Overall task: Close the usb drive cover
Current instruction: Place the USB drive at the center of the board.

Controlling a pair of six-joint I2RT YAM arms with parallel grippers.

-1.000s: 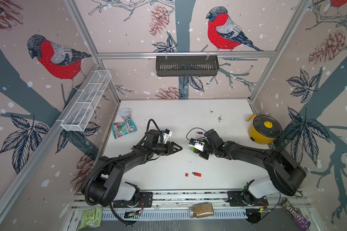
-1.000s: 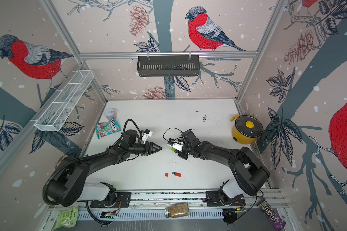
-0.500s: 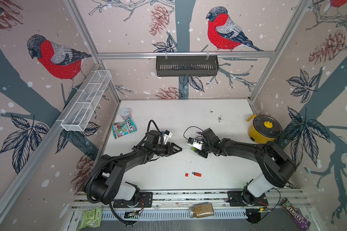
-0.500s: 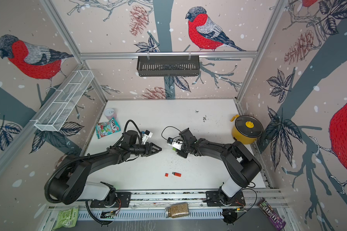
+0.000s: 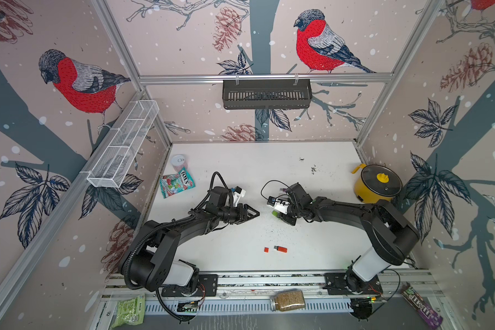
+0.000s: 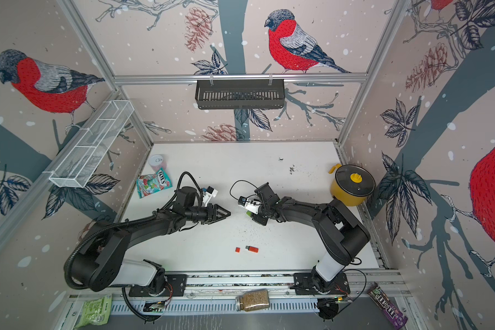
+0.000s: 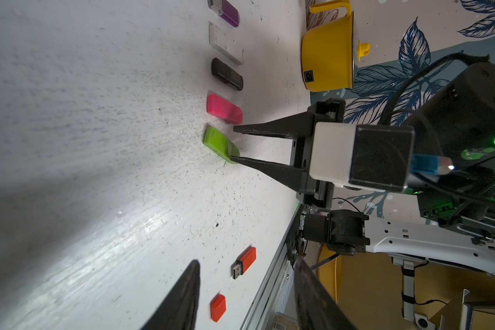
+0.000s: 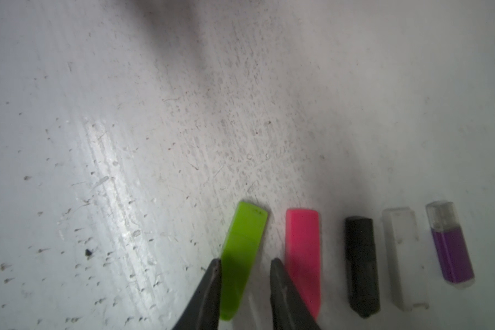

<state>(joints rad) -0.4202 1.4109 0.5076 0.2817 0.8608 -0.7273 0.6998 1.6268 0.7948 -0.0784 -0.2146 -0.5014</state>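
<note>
left gripper: no change. Jaws part-way apart with nothing between them, hovering mid-table and pointing at the other arm.

red cap and red usb drive: neither has moved. Both lie flat near the table's front edge, between the two arm bases. The cap is just beside the drive's bare connector, not touching, so the cover is still off.

right gripper: this is what changed. Jaws were together a few seconds ago. Now they're slightly apart, straddling the tail of the green drive, with a gap on the pink drive side. The elbow has swung a bit; the wrist has barely moved. Looks like it's letting go of the green one, which ends a row: green, pink, black drive, white drive, purple drive. All look capped.

Meaning: green seems finished and red is the only one open. My guess is that one arm goes for the red body next and the other for the cap. Neither is close yet.

Containers:
- white wire basket, left wall: nothing visible inside.
- black slotted basket, back rail: interior hidden.
- glass jar, on its side below the front rail, off the table: full of brownish grains.
- yellow pot, right edge of the table: lid on, can't tell the contents.
</note>
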